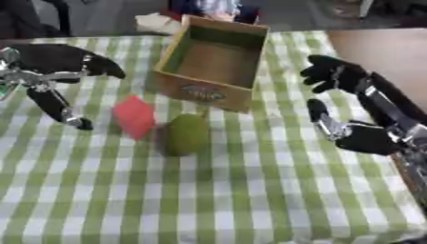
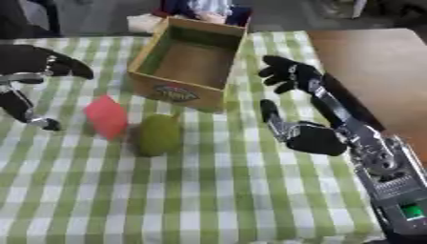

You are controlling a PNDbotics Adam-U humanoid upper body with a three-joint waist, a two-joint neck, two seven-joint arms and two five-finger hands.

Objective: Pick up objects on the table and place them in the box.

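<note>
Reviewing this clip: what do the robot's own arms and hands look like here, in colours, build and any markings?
Both hands, left hand and right hand, are mostly black with silver metal segments in the fingers and thumb. The right forearm is grey-silver with black casing and exposed mechanical parts, and bears a small green mark near its lower end. No sleeves or loose cables can be made out.

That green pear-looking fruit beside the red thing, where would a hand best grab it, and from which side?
Probably around the wide middle of the green fruit, coming down from above. It lies with its narrow stem end toward the box, so its bulging flanks give fingers and thumb something to close on. The red block sits close on its left, so the open right hand, on the freer side, looks the easier choice.
</note>
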